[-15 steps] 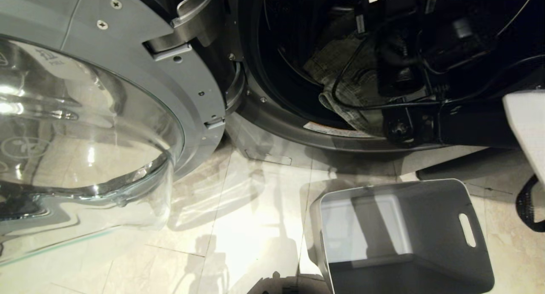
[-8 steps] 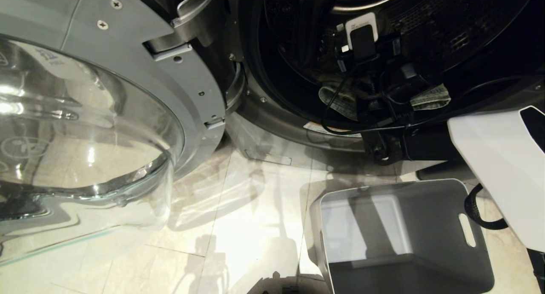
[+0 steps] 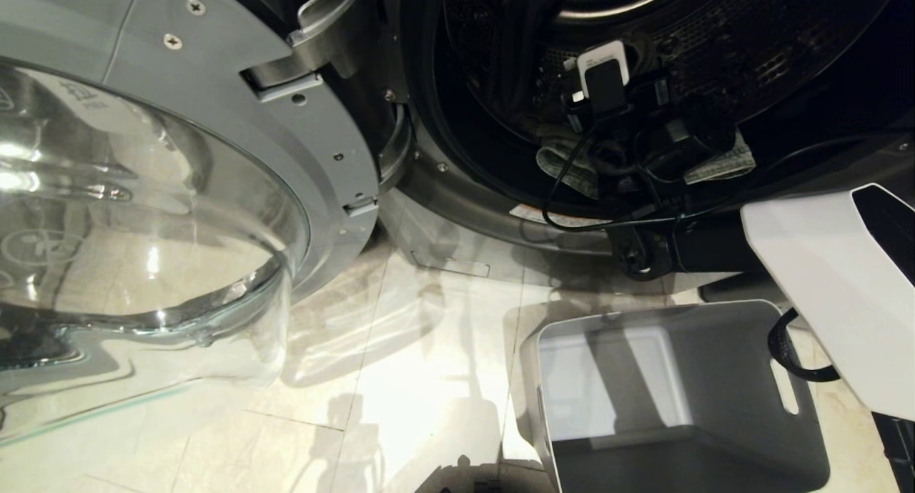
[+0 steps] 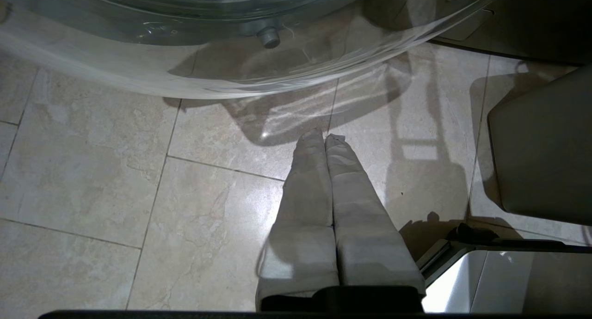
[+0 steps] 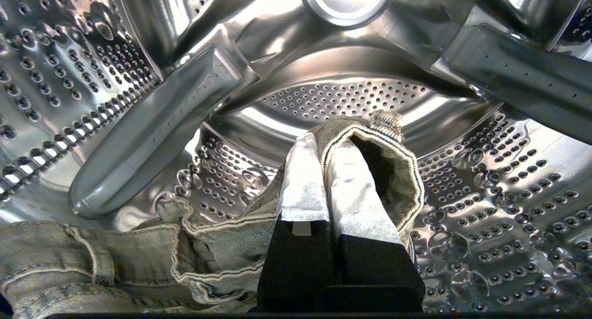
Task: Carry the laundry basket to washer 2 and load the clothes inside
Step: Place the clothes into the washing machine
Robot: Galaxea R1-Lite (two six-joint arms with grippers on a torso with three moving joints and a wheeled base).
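Right gripper (image 5: 323, 148) deep inside the drum (image 5: 333, 97) of the washer (image 3: 457, 200), fingers (image 5: 300, 180) clamped on a fold of the denim clothes (image 5: 222, 245), waistband seam looped over the tips. Held that way, presumably, to carry the bundle past the door opening and well onto the perforated drum wall before letting go; rest of the fabric trailing low behind the gripper, toward the drum's front lip. In the head view, only scraps of denim (image 3: 565, 168) showing either side of the dark wrist hardware.

Laundry basket (image 3: 715, 321) parked on the tile floor (image 3: 400, 407) just in front of the washer, no clothes visible in it, close enough for a short reach. Glass door (image 3: 143, 214) swung fully open to the robot's left, clear of the opening. Left gripper (image 4: 323, 138) idle, fingers pressed together on nothing, hanging over the floor between door and basket.

Hard to make out: no readable label anywhere in view, so no telling which washer this is. Near end of the basket cut off by the frame edge. Whether the denim rests on the drum or hangs free, unclear. Judging from this, loading nearly done, release outstanding.
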